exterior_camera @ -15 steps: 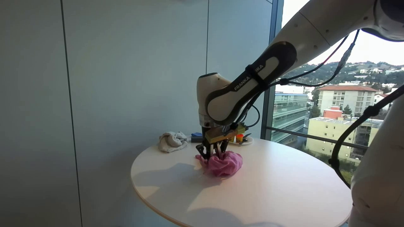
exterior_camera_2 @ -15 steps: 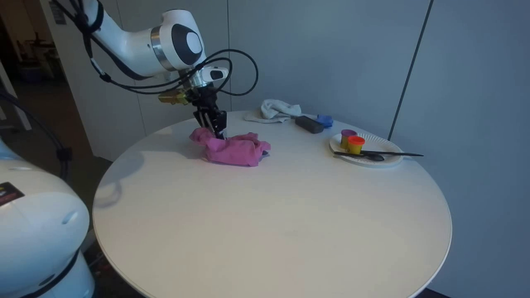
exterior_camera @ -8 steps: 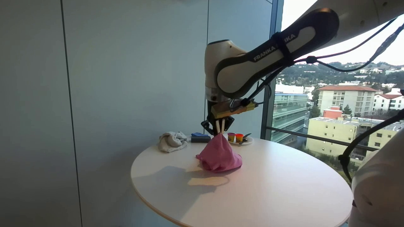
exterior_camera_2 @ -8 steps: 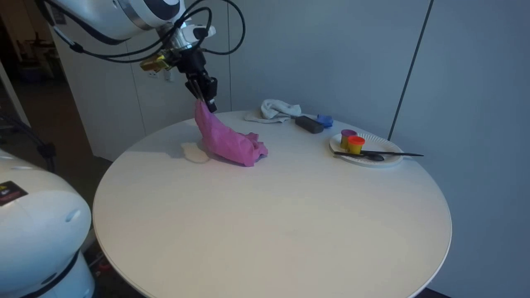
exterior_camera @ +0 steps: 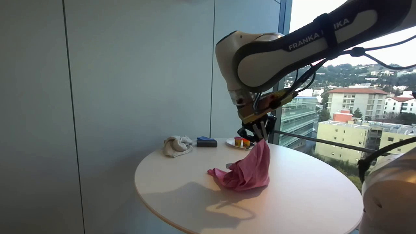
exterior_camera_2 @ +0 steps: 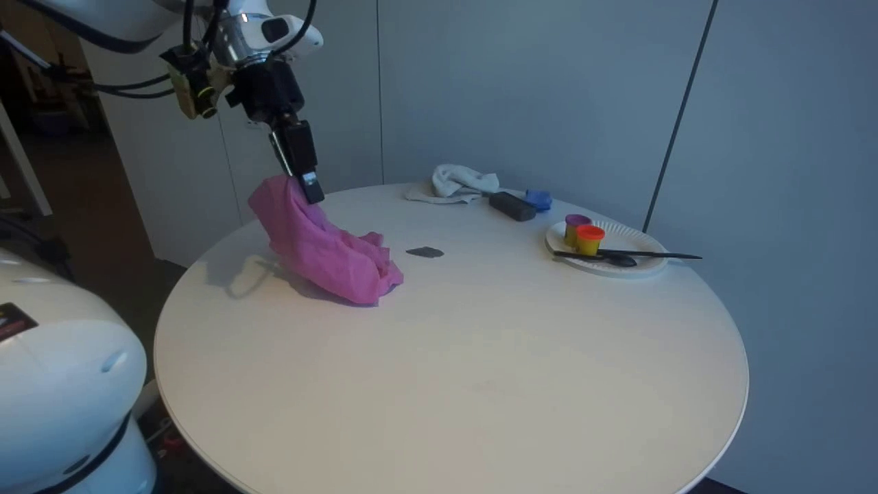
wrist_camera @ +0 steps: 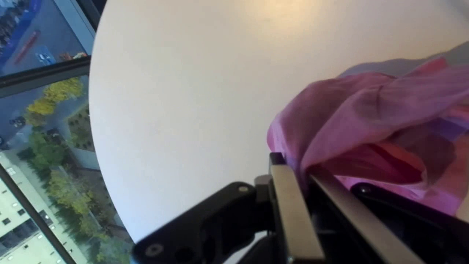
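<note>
My gripper (exterior_camera: 262, 139) is shut on the upper end of a pink cloth (exterior_camera: 252, 169). In the wrist view the gripper (wrist_camera: 295, 168) pinches a fold of the cloth (wrist_camera: 344, 121) between its fingertips. In an exterior view the gripper (exterior_camera_2: 305, 191) is tilted, and the cloth (exterior_camera_2: 329, 254) hangs from it down to the table, its lower part bunched and resting there. A small flat grey piece (exterior_camera_2: 424, 252) lies on the table beside the cloth. It also shows behind the cloth in an exterior view (exterior_camera: 228, 165).
The round white table (exterior_camera_2: 480, 384) bears a grey-white cloth (exterior_camera_2: 463, 182), a black block (exterior_camera_2: 512, 206) and a blue item (exterior_camera_2: 538, 200) near the wall. A paper plate (exterior_camera_2: 641, 241) holds two yellow tubs (exterior_camera_2: 588, 245), a black spoon (exterior_camera_2: 621, 261) and a black knife (exterior_camera_2: 669, 255). A window (exterior_camera: 344, 130) stands beside the table.
My gripper has risen with the cloth's end, then moved toward the robot's base and tilted, dragging the cloth along the table. The flat grey piece has come out from under the cloth.
</note>
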